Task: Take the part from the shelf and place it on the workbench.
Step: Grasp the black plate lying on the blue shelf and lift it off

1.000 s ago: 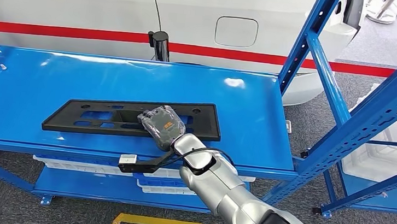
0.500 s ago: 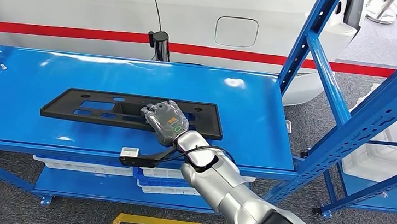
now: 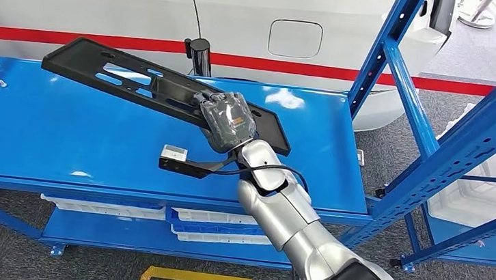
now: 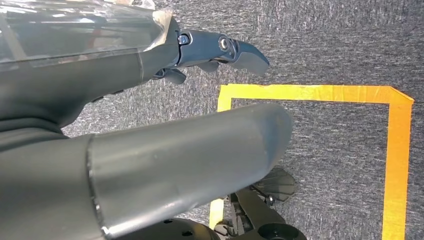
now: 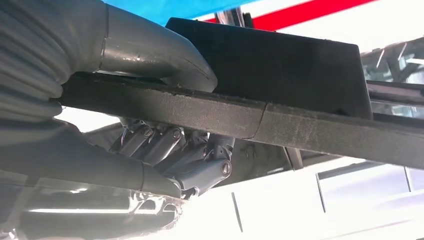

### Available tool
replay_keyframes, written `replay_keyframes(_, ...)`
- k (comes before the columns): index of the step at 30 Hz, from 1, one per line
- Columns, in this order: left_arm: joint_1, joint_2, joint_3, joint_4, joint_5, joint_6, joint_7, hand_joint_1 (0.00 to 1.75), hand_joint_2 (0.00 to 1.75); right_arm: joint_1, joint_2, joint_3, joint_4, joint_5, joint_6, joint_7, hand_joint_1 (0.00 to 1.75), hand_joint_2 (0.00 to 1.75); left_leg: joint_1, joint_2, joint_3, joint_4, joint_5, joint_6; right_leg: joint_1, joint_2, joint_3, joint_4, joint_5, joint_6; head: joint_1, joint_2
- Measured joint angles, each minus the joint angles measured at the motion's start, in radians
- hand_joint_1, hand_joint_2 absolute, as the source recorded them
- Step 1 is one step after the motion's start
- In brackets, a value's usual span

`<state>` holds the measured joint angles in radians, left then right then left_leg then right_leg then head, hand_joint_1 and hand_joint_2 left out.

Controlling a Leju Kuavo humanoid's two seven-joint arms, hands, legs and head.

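- The right hand (image 3: 228, 121) grips the long black part (image 3: 128, 77), thumb on one face and fingers (image 5: 170, 145) curled round the other, clamped near one end.
- The right arm reaches forward over the blue shelf (image 3: 60, 136); the part is held clear of the shelf board, tilted, its far end highest.
- The left hand (image 4: 210, 52) hangs above grey floor with yellow tape (image 4: 310, 93), holding nothing, fingers loosely bent.
- A white car (image 3: 257, 17) stands behind the shelf.
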<state>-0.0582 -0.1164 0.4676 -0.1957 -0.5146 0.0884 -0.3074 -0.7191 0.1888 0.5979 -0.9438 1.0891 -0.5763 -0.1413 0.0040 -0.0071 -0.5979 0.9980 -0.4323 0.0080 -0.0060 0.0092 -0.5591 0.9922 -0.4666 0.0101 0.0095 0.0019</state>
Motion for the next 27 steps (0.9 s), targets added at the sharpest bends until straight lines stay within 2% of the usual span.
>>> replay_keyframes(5, 0.0, -0.003, 0.001, 0.0, -0.009, 0.006, 0.003, 0.0, 0.0, -0.006, -0.003, -0.041, -0.06, -0.052, -0.041, -0.034, 1.75, 1.75, 0.0, 0.0, 0.0, 0.0, 0.0, 0.0, 0.0, 0.0, 0.0, 0.0, 0.0, 0.0, 0.0, 0.0)
replay_keyframes(14, 0.0, -0.007, 0.002, 0.0, -0.018, 0.029, 0.004, 0.0, 0.0, -0.02, -0.003, -0.153, -0.202, -0.344, 0.006, -0.149, 1.75, 1.75, 0.0, 0.0, -0.001, 0.0, 0.0, 0.0, 0.0, 0.0, 0.0, 0.0, 0.0, 0.0, 0.0, 0.0)
replay_keyframes(27, -0.001, -0.008, 0.002, 0.0, -0.018, 0.03, 0.003, 0.0, 0.0, -0.019, -0.006, -0.195, -0.251, -0.376, 0.017, -0.168, 1.75, 1.75, 0.0, 0.0, -0.001, 0.0, 0.0, 0.0, 0.0, 0.0, 0.0, 0.0, 0.0, 0.0, 0.0, 0.0)
